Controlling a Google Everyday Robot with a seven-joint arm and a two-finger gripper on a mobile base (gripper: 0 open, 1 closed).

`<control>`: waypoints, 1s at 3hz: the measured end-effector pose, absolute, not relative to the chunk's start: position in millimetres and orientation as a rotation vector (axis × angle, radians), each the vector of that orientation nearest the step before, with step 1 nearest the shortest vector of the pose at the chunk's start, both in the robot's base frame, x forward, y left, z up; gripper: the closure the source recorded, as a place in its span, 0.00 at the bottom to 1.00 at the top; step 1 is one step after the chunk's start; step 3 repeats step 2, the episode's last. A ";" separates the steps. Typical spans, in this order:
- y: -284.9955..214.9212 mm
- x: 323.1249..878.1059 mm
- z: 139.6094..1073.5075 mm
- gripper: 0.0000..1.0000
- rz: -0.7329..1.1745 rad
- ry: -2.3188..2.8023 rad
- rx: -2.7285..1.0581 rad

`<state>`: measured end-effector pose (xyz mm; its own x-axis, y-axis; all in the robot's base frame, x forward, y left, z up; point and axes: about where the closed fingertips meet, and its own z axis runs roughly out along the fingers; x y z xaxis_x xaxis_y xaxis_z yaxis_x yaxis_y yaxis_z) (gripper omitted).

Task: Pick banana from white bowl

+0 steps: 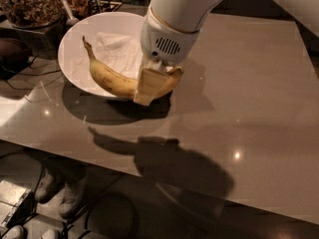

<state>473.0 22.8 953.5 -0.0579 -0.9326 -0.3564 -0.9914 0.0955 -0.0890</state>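
We see the gripper [148, 92] over the near right edge of the bowl [64, 66], its fingers [147, 83] clamped on the banana [112, 78] a little right of its middle. The banana hangs across the bowl's near rim, stem up and to the left. Its long shadow [124, 139] falls low on the surface [239, 98], so we judge it to be off the bowl.

The main risk we see is the grip point. The fingers hold a little right of the middle, so most of the fruit's weight hangs out to the left. We judge it could pivot between the fingers, droop stem-down, or slide out if the arm [179, 9] moves fast or jerks. A harder squeeze would bruise or split the soft fruit. If it drops, it may strike the rim and roll off the surface's near edge.

The paper [117, 44] lining the bowl lies loose, and we cannot tell whether any of it clings to the banana. Behind the bowl stand a jar [25, 1] of granola and a spoon [67, 11], so a swing back or to the left could knock them. Cables [30, 76] trail at the left, and shoes [60, 193] stand below the near edge. To the right the surface offers the better way out.
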 end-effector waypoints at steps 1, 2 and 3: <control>3.7 449.5 948.9 1.00 0.282 2.102 -1.827; 1.4 447.5 946.7 1.00 0.285 2.110 -1.824; 1.4 447.5 946.7 1.00 0.285 2.110 -1.824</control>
